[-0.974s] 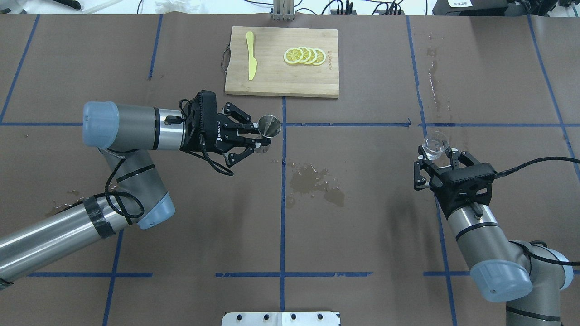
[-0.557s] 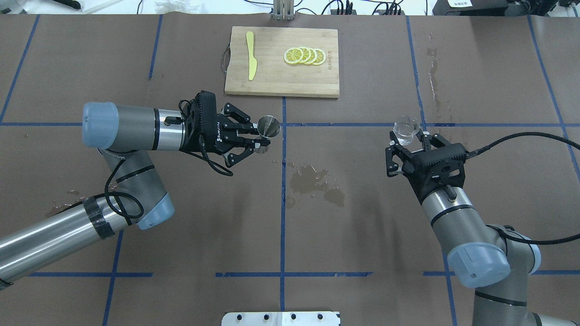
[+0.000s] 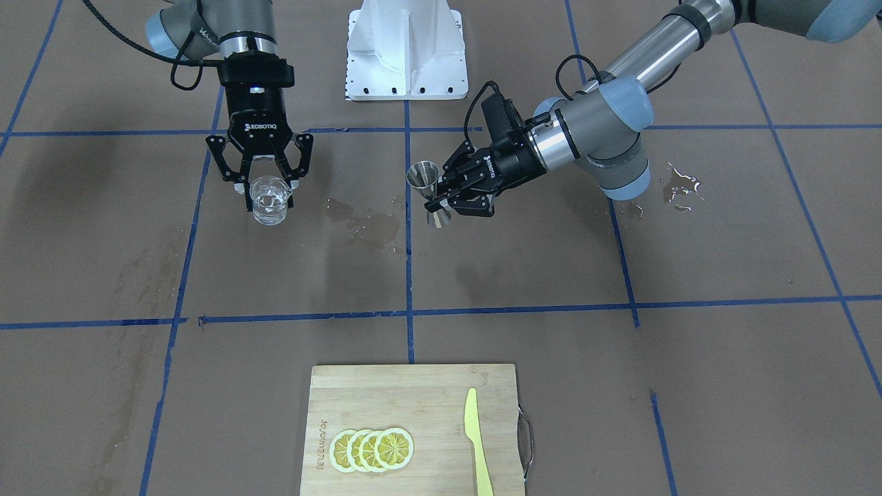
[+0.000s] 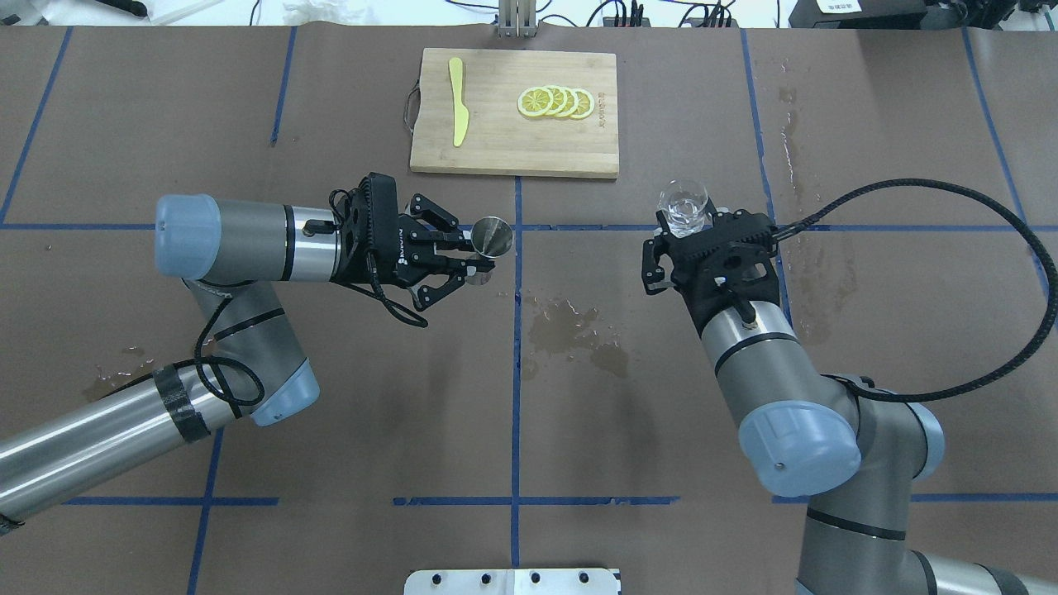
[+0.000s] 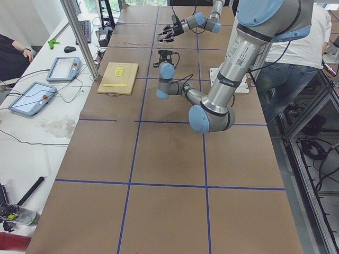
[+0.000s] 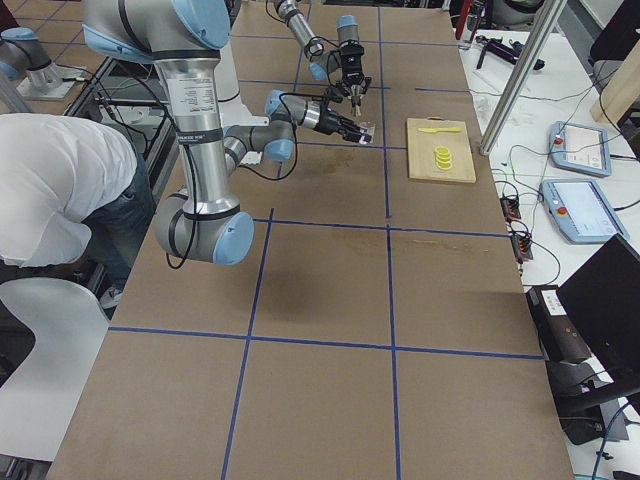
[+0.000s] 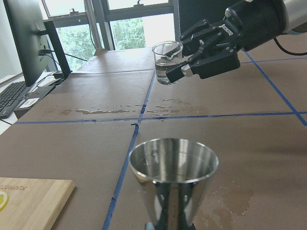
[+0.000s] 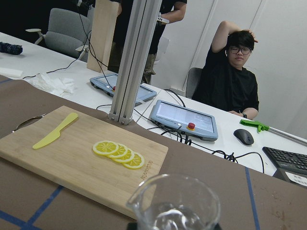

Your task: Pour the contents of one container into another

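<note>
A glass cup stood at the right gripper; ahead-left, a cutting board bore lemon slices and a yellow knife.

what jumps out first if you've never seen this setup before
Two arms hold small vessels above the brown table: the left gripper grips a steel jigger near the middle, and the right gripper holds a glass cup of clear liquid farther right. At the far edge lies a wooden cutting board with lemon slices and a yellow knife; a wet stain darkens the centre.
</note>
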You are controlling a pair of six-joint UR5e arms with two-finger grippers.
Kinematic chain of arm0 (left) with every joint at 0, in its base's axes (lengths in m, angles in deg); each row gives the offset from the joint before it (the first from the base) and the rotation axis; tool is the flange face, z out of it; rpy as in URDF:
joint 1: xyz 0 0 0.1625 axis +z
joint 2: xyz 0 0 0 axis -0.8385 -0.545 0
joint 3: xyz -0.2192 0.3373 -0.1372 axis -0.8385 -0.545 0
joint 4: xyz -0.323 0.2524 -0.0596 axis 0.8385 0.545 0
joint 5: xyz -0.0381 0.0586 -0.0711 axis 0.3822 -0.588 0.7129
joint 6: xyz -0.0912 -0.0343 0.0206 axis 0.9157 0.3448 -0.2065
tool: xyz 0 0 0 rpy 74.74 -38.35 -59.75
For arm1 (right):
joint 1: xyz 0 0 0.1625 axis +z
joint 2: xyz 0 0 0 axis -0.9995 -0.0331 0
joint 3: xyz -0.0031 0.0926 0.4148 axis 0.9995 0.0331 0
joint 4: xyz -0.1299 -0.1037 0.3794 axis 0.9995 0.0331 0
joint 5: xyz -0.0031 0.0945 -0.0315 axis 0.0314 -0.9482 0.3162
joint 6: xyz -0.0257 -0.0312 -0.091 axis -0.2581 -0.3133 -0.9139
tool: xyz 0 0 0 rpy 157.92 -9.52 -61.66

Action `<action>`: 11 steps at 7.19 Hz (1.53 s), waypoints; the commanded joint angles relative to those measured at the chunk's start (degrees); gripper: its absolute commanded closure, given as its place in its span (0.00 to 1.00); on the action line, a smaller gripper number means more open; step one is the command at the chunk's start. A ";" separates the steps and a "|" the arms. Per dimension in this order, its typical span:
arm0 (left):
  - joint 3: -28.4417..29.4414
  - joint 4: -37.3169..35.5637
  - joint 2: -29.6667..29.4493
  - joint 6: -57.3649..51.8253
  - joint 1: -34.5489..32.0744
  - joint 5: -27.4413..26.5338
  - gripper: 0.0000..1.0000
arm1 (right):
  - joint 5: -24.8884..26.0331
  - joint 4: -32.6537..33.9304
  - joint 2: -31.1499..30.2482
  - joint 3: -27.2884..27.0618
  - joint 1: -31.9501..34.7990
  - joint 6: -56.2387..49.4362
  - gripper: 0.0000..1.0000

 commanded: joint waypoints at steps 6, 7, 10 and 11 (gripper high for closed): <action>0.10 -0.68 -0.22 1.35 1.26 -2.33 1.00 | 0.44 16.62 10.06 -0.96 -2.05 -1.68 1.00; 0.19 -0.77 -0.39 1.52 1.35 -3.28 1.00 | 0.53 16.72 10.67 -1.04 -2.49 -5.42 1.00; 0.19 -0.68 -0.83 4.06 2.31 -4.35 1.00 | 3.25 16.90 11.56 -0.34 -3.99 -9.59 1.00; 0.28 -0.68 -0.92 4.60 2.31 -4.52 1.00 | 3.86 16.98 11.64 -0.25 -4.60 -9.76 1.00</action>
